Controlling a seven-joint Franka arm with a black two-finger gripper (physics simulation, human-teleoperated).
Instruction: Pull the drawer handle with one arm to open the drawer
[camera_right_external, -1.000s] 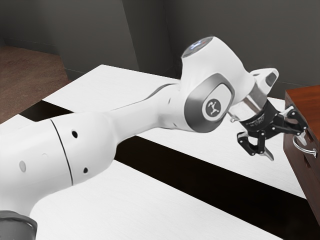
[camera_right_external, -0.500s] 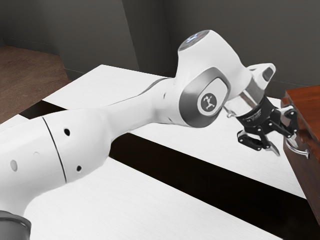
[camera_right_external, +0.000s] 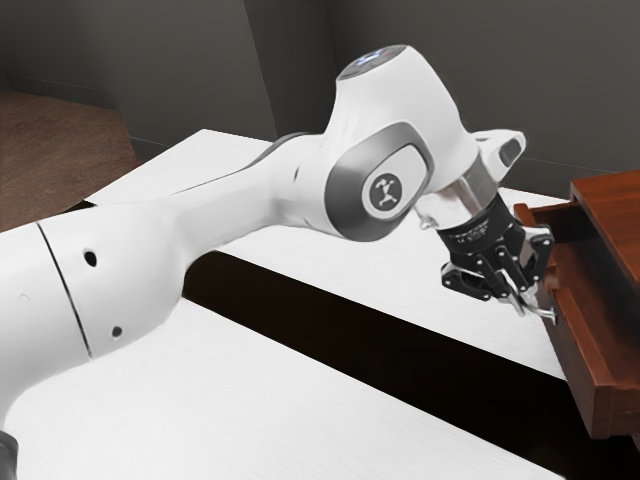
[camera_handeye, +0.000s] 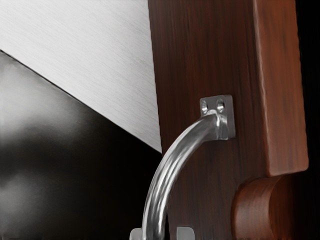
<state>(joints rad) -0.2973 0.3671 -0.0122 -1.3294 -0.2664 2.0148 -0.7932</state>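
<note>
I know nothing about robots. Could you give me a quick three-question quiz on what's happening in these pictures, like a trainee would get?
1. True or false: the wooden drawer sits fully shut in its cabinet.
2. Which thing is the gripper at? A) a curved metal handle B) a round door knob C) a cup
3. Fill in the blank: the table top is white, with a broad ___ stripe running across it.

Key
1. False: the drawer stands partly out of the cabinet.
2. A
3. black
</note>
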